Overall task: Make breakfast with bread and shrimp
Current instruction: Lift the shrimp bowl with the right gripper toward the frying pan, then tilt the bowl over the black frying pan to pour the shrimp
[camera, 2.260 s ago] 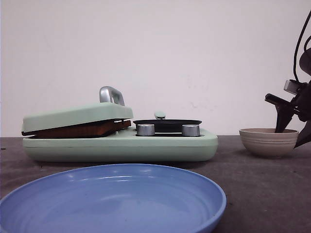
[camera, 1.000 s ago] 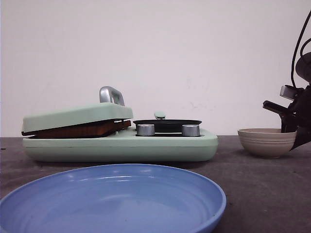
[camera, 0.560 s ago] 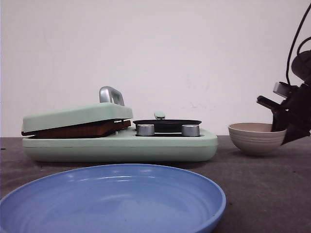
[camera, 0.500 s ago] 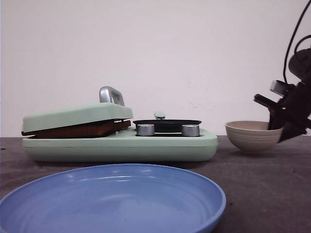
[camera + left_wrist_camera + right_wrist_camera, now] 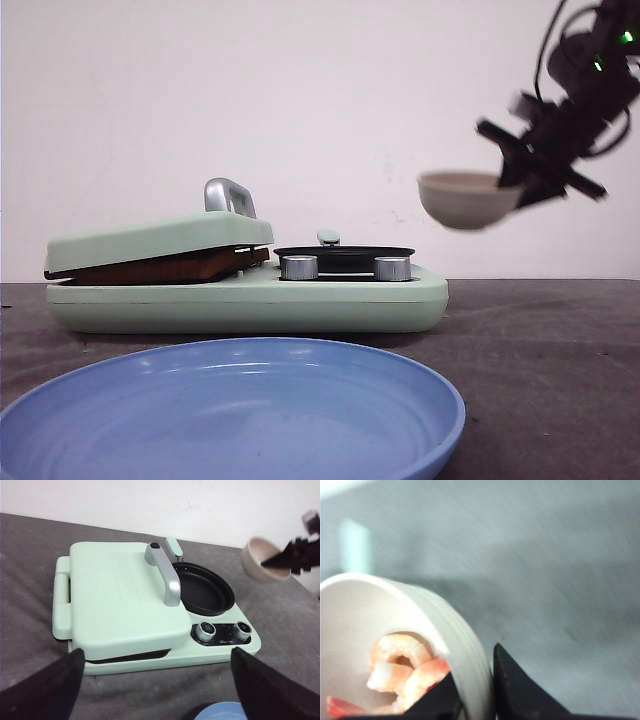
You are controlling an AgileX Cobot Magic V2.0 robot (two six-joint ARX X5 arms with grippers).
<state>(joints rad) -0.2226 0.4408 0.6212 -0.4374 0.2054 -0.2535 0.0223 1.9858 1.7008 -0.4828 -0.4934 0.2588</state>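
One change: the beige bowl (image 5: 462, 198) has left the table (image 5: 540, 340) and hangs above the appliance's edge.
Right end effector (image 5: 470, 690): clamped on the bowl's rim.
Left end effector (image 5: 155, 690): fingers apart, idle.
Shrimp (image 5: 402, 672): inside the bowl.
Bread: under the appliance's lid.
Meaning: likely bound for the black pan (image 5: 205, 587).

My black fingers (image 5: 520, 690) look like matt plastic; the bowl (image 5: 455, 635) I pinch is matt ceramic, the shrimp (image 5: 402, 672) wet-glossy. At ten o'clock, the cooker (image 5: 250, 300) has satin-smooth plastic and shiny metal knobs (image 5: 299, 267).
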